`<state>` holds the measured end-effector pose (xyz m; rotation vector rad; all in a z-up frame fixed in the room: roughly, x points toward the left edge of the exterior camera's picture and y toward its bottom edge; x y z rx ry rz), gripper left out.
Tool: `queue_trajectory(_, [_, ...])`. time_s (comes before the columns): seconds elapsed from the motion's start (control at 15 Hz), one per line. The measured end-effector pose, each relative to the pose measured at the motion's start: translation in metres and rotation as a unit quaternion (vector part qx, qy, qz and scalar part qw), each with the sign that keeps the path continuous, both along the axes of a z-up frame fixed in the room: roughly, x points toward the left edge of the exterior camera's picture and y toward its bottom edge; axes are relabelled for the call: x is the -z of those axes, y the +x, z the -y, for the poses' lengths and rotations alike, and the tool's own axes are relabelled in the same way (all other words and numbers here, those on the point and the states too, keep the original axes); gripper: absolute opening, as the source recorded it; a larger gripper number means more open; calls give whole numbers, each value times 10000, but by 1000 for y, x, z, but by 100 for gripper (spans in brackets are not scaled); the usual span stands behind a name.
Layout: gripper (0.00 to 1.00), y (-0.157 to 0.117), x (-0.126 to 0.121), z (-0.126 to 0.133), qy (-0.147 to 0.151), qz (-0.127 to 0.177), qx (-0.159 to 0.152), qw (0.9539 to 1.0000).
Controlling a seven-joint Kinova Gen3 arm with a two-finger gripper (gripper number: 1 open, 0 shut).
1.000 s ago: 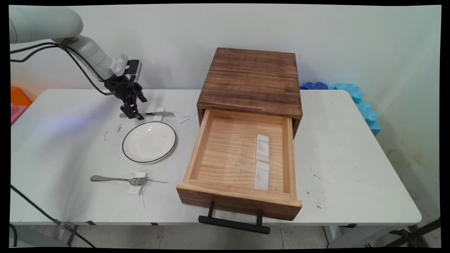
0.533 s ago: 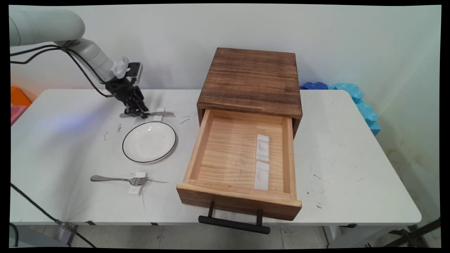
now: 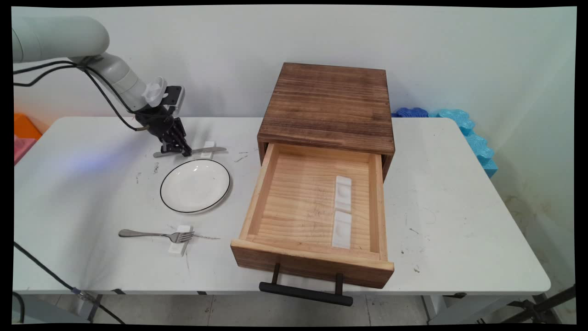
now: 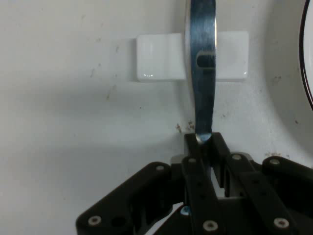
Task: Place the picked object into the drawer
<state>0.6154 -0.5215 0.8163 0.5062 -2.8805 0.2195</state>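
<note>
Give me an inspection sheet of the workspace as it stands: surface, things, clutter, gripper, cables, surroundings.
Surface: white table, scuffed with small dark marks.
Things: knife lying across a white rest; plate; fork on a second rest; wooden drawer box, its drawer pulled open, two white rests inside.
Clutter: nothing seen.
Gripper: gripper shut on the knife's handle.
Cables: black cables hang from the arm; another runs below the table's near left edge.
Surroundings: wall behind; blue foam far right; orange bin far left.
</note>
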Motion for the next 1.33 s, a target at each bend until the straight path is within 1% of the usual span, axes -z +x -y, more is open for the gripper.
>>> queue_trajectory(0.33, [0,-2,-9,-1,-149,32,51,9999])
queue_trajectory(0.6, [0,-8,-27,-13,-312,54,67,9995])
queue_trajectory(0.93, [0,-15,-49,-30,-446,99,86,9989])
queue_trajectory(1.33, [0,-36,-82,-46,-602,200,138,9979])
